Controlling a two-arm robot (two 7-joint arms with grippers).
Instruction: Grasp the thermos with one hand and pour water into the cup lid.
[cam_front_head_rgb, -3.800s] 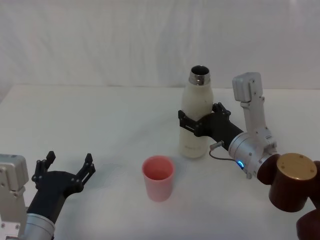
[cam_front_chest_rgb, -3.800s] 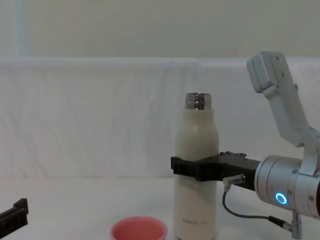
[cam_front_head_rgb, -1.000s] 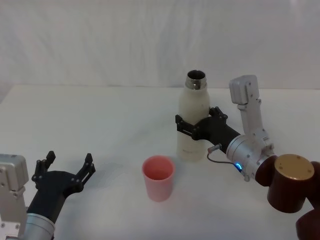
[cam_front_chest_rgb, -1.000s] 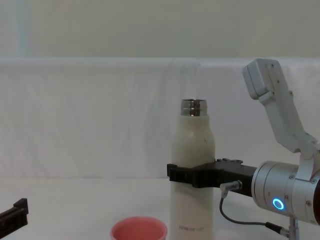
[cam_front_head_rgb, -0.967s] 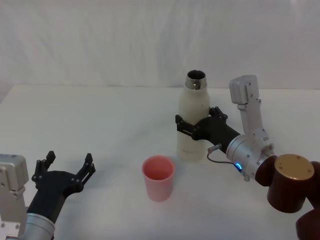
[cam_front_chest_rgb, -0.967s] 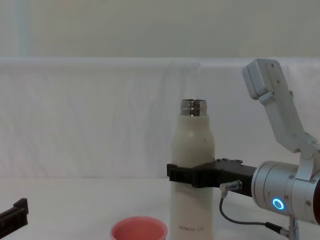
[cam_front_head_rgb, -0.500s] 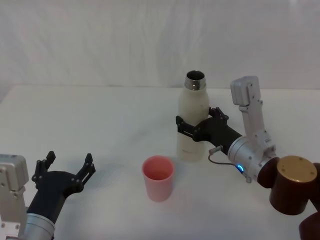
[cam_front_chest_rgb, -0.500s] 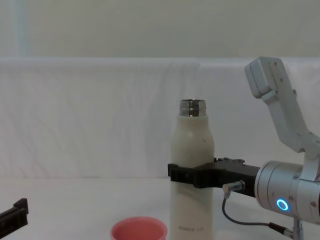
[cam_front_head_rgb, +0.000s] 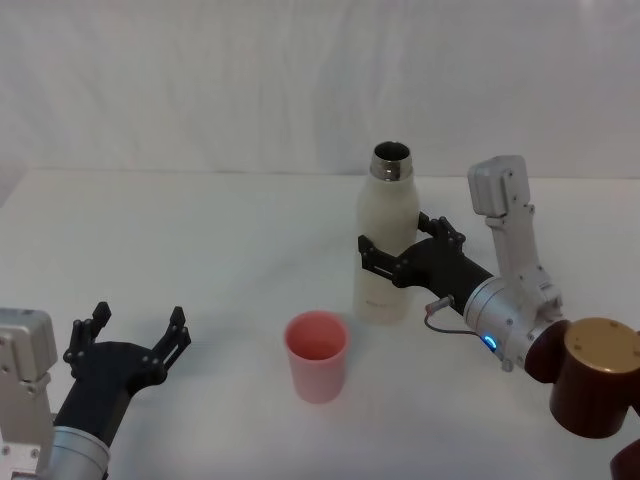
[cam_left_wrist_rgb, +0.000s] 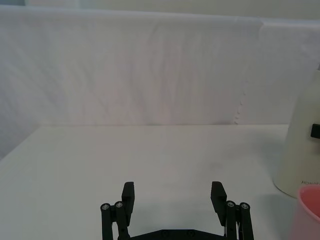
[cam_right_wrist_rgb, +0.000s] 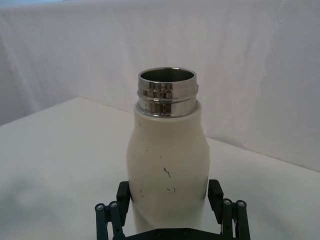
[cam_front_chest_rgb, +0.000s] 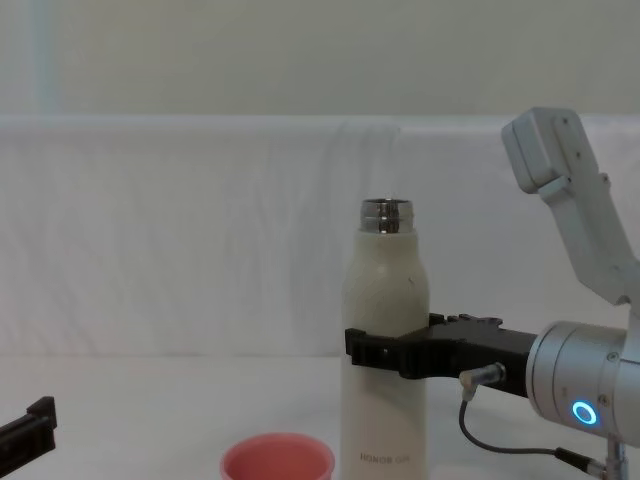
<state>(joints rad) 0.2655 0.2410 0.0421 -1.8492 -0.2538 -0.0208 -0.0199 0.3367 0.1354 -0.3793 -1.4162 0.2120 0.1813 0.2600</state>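
a: what does the head view give you?

b: the thermos stands upright on the white table, right of centre, its steel neck uncapped. the right gripper reaches in from the right and its black fingers sit on either side of the bottle's middle, spread open. the cup lid stands nearer the robot and a little to the left of the bottle, apart from it, mouth up.

a: and the left arm?

b: parked at the lower left. the left gripper hangs there with its fingers spread wide and nothing between them.

a: the left wrist view?

b: the left gripper shows two fingers well apart over bare table, holding nothing. the thermos and the pink rim of the cup lid sit at the edge of that picture.

a: right wrist view?

b: the thermos stands upright between the right gripper fingers, which stand open on both sides of its lower body.

a: chest view?

b: the thermos is upright, the right gripper open round its middle from the right. the cup lid is just beside the bottle's base on the left. whether the base touches the table i cannot tell. a tip of the left gripper shows at the lower left.
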